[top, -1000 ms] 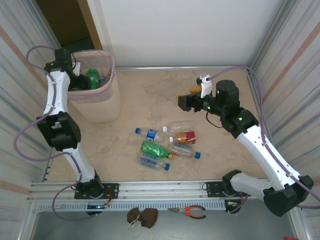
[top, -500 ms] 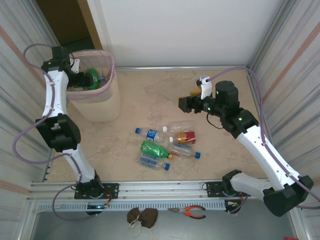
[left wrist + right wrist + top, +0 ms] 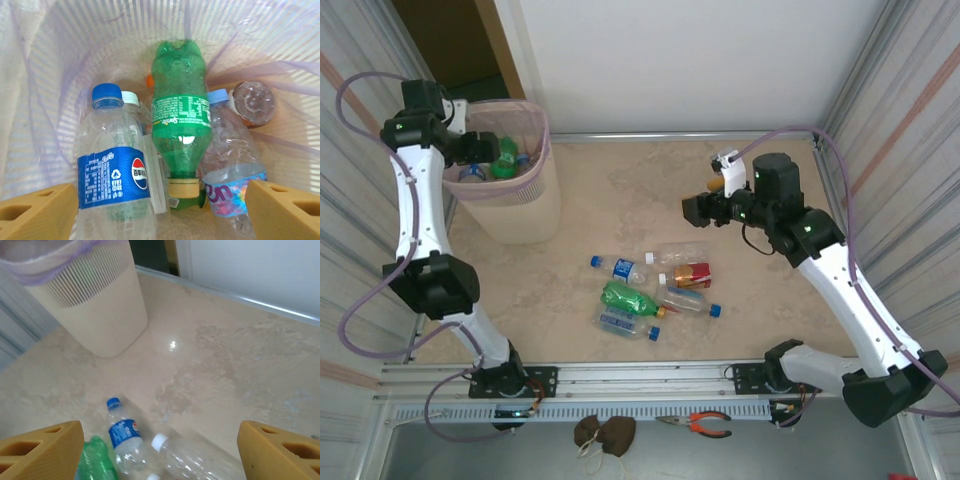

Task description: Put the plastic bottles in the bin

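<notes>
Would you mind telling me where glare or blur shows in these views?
Left wrist: sharp, a white glint on the green bottle; right wrist: a glare spot on the table, nearest bottles soft; top external: even light, faint shadows.

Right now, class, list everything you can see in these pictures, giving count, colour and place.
bin: one, pale pink, table's far left
bottles in bin: at least five, clear, green, one brownish
bottles on table: about six, clear, green, red-labelled, centre
pliers: one, red handles, near ledge
brown object: one, beside pliers
table: one, beige
left gripper: orange fingers, open over bin
right gripper: orange fingers, open above table's right
</notes>
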Motion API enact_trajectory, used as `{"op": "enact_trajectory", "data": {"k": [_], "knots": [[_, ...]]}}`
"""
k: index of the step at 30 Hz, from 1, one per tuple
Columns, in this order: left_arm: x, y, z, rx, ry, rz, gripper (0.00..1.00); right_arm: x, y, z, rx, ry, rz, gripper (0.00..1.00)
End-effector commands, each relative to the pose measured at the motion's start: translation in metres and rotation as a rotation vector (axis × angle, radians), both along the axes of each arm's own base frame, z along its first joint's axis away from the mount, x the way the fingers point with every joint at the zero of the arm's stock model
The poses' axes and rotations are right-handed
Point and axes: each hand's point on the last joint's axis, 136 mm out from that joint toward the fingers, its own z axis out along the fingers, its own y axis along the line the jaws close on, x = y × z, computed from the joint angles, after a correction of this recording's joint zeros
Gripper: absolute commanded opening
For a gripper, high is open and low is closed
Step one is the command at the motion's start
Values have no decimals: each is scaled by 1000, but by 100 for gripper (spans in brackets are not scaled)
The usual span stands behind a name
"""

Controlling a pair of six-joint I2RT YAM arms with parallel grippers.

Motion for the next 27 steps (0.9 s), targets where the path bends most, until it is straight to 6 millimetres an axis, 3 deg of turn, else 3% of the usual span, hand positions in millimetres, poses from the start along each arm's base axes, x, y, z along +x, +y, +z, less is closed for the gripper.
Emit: {"op": "enact_trajectory", "data": {"k": [1, 8, 14, 22, 27], "knots": [[-16, -9, 29, -36, -59, -11, 86, -8, -6, -16, -166, -16, 97, 78], [-37, -34, 57, -137, -148, -55, 85, -24, -9, -73, -453, -16, 366, 77], [-57, -61, 69, -240, -215, -102, 85, -13, -7, -119, -625, 4, 487, 75], [-82, -107, 63, -349, -241, -187, 85, -1, 30, -175, -766, 26, 684, 75], [-95, -126, 52, -410, -245, -209, 84, 11, 36, -217, -872, 105, 750, 74]]}}
